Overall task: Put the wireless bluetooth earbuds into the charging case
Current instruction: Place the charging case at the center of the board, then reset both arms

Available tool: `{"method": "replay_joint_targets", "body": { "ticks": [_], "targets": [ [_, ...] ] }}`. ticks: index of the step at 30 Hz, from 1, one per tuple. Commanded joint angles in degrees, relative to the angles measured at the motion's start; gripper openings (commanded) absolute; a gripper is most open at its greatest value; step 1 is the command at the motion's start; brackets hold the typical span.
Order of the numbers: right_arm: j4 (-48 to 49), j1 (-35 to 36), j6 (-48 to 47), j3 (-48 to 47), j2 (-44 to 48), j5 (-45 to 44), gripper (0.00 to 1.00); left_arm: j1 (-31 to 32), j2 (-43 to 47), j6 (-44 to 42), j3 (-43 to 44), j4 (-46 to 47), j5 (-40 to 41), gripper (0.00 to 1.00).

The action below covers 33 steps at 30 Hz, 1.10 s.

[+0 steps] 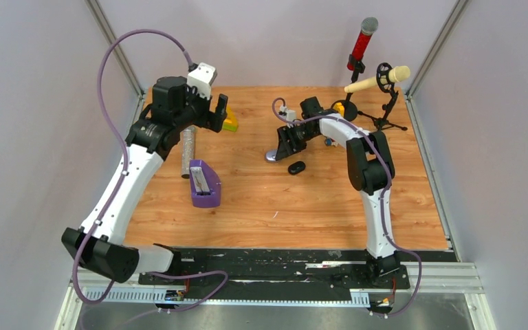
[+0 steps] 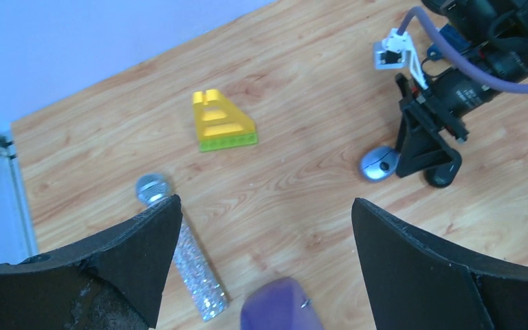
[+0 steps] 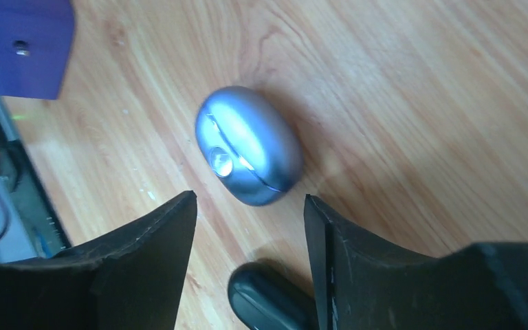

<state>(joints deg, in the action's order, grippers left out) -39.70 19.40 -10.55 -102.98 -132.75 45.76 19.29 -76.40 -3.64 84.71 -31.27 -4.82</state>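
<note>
Right gripper [image 3: 247, 213] over shut silver case [image 3: 247, 155], jaws apart, empty — likely lining up to open it. Left gripper [image 2: 267, 206] spread wide, empty — no earbuds in sight.

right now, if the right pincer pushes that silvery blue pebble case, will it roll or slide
Probably slides or spins rather than rolls: the silvery blue case lies flat on its broad side on the wooden table. Its glossy domed shell looks slippery, so the open right pincer might squirt it out unless it closes squarely. It looks rigid, likely light.
</note>
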Motion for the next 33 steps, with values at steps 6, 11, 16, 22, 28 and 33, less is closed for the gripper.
{"method": "replay_joint_targets", "body": {
  "ticks": [6,11,16,22,28,33],
  "targets": [
    [1.2,1.63,-5.42,4.32,13.7,-19.07,0.72,-1.61,9.52,-6.09,-2.2,-7.43,4.43,1.0],
    [1.27,1.97,-6.36,7.24,28.17,-28.82,0.9,-2.7,16.0,-7.48,-2.55,-11.77,6.62,1.0],
    [3.22,2.19,-2.75,17.57,47.55,-36.91,1.0,-3.02,26.24,-9.3,-6.36,-14.82,3.8,1.0],
    [5.74,2.58,-2.78,34.08,73.89,-39.04,1.0,-5.42,38.86,-7.86,-14.48,-10.36,8.56,1.0],
    [15.12,1.8,-4.77,47.25,98.85,-37.27,1.0,-10.32,42.38,-6.1,-16.72,-7.23,9.41,1.0],
    [18.03,-1.41,-2.03,50.07,105.0,-42.18,1.0,-10.5,41.81,-5.1,-16.89,-6.84,8.99,1.0]
  ]
}}
